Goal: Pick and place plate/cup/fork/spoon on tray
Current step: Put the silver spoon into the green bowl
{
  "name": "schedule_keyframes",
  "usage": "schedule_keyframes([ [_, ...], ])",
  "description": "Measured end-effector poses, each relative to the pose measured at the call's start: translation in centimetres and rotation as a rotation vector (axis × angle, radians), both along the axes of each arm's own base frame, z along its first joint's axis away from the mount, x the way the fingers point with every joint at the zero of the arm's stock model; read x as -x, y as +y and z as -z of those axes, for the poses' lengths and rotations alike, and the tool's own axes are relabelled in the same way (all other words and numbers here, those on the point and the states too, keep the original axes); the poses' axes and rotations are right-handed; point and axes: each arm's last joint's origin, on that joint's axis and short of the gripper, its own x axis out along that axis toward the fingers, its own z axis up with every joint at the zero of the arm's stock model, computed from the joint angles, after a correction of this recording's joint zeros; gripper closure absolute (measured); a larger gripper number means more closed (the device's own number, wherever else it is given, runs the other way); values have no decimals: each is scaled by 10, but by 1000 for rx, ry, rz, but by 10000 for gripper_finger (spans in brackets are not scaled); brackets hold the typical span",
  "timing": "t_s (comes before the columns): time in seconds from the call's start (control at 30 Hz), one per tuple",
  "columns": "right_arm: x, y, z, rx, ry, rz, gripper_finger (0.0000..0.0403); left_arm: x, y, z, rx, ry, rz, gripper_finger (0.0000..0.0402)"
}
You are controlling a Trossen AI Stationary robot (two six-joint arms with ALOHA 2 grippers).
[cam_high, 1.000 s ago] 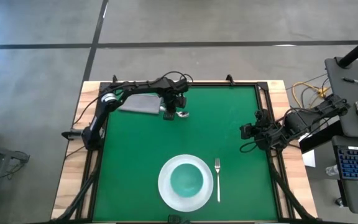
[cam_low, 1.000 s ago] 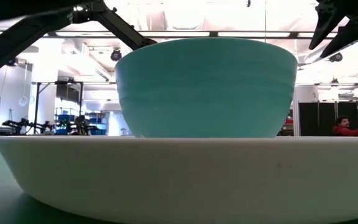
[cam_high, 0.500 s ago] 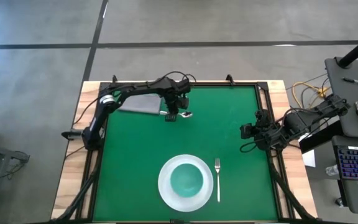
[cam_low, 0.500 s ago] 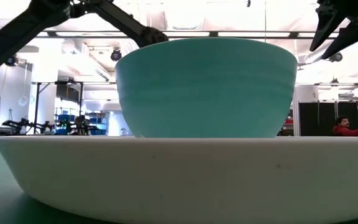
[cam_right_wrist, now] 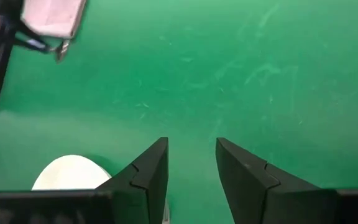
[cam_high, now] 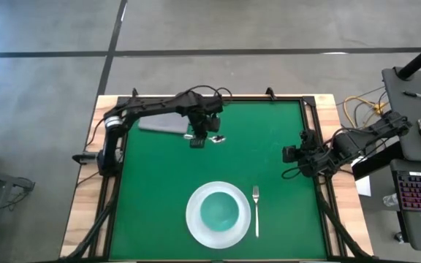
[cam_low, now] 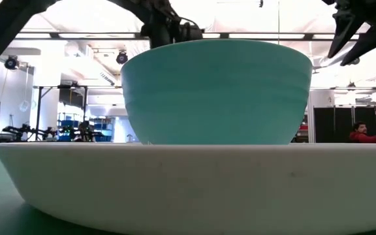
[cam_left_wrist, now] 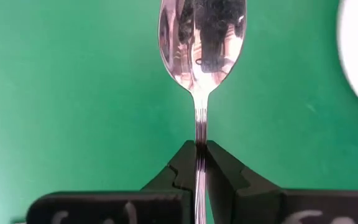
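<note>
The white plate [cam_high: 218, 214] lies on the green mat near the front edge, with the teal cup [cam_high: 218, 211] standing in its middle; both fill the low view, the plate [cam_low: 188, 183] below the cup [cam_low: 217, 91]. The fork [cam_high: 256, 210] lies flat on the mat just right of the plate. My left gripper [cam_high: 199, 138] is over the far part of the mat, shut on the silver spoon [cam_high: 215, 138]. My right gripper [cam_high: 291, 155] is open and empty at the mat's right edge. My left gripper pinches the spoon's handle [cam_left_wrist: 200, 134] between its two fingertips [cam_left_wrist: 219, 163], a short way behind the bowl [cam_left_wrist: 202, 37]. The fingers come from above. The bowl sticks out past the fingertips toward the table's right, hollow side up. The rest of the handle runs back between the fingers.
A flat grey piece [cam_high: 165, 123] lies at the mat's far left, beside my left gripper; it also shows in the right wrist view [cam_right_wrist: 53, 15]. A dark frame borders the mat [cam_high: 269, 117]. A keyboard and cables lie off the table's right. The mat's middle is bare.
My left gripper, shut on the spoon, has gone up and a little toward the table's near edge. The arm has climbed in the low view, and the spoon has gone with it.
</note>
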Motion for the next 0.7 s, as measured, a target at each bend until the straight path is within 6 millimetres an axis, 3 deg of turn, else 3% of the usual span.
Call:
schedule_keyframes([
  [0.17, -5, 5, 6, -120, -10, 44, 276, 0, -31, -9, -11, 17, 96, 401],
  [0.33, -26, 18, 19, -205, 7, 9, 280, -5, -74, -18, -75, 7, 197, 401],
  [0.5, -43, 31, 22, -169, 53, -106, 281, 1, -104, -36, -115, -21, 121, 401],
  [0.7, -43, 46, 22, -130, 84, -242, 286, 6, -153, -42, -92, 3, 6, 401],
])
